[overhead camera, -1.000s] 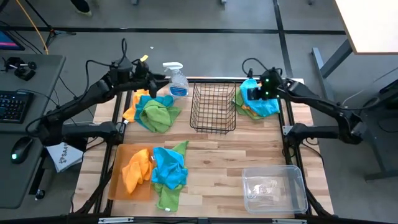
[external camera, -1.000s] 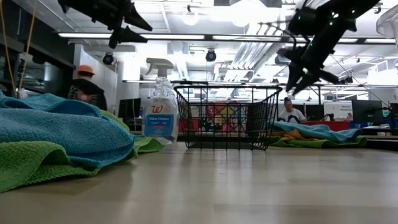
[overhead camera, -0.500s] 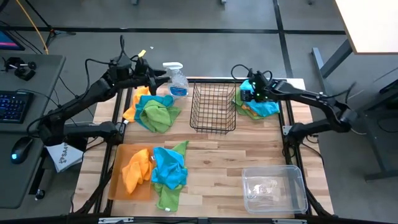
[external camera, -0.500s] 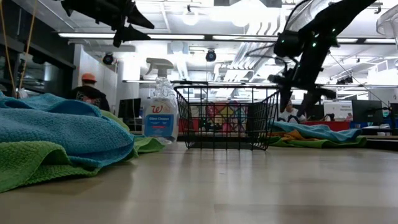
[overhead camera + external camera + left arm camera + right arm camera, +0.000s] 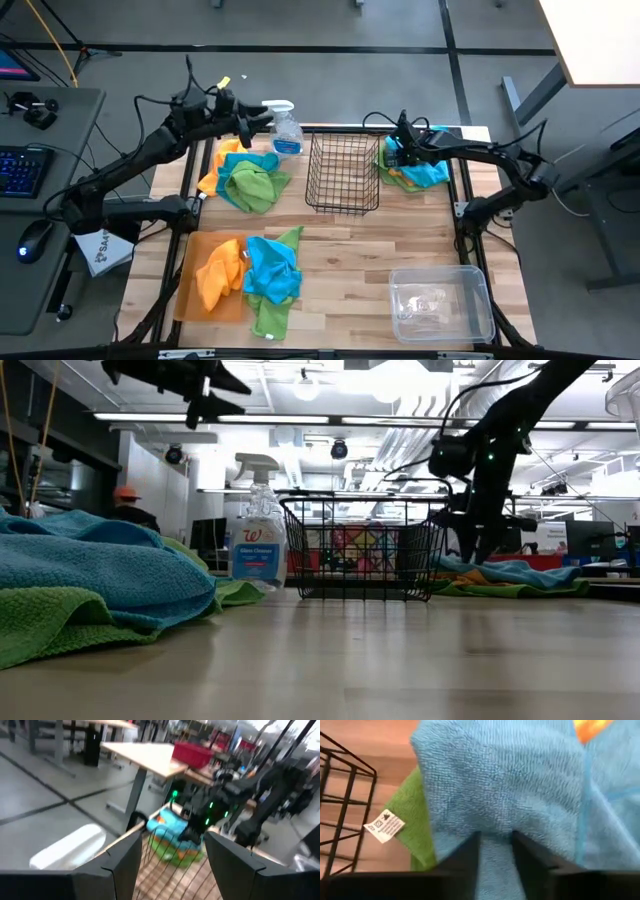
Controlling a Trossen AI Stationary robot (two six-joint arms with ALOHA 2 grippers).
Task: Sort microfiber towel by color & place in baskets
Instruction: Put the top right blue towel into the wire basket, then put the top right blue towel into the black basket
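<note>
The right hand (image 5: 392,157) is being held low against the towel pile lying just right of the black wire basket (image 5: 343,172). In the right wrist view its 2 fingers (image 5: 465,857) are standing close together and closing over the blue towel (image 5: 505,795), with no fold pinched between them yet. A green towel (image 5: 417,817) with a white label is lying under the blue one, on the basket side, and an orange towel (image 5: 590,726) is showing at the pile's far edge. The basket is standing directly beside this hand, so the right arm is judged the nearer one for any drop there; the basket's near wall is the obstacle to be cleared.

The left hand (image 5: 245,117) is being held above the surface, left of the basket near the spray bottle (image 5: 285,130), with its fingers (image 5: 120,862) spread and nothing between them. A second mixed pile (image 5: 245,175) is lying left of the basket. A third pile is resting partly on the orange tray (image 5: 190,295), front-left of the basket. The clear tub (image 5: 440,302) is standing front-right of it.
</note>
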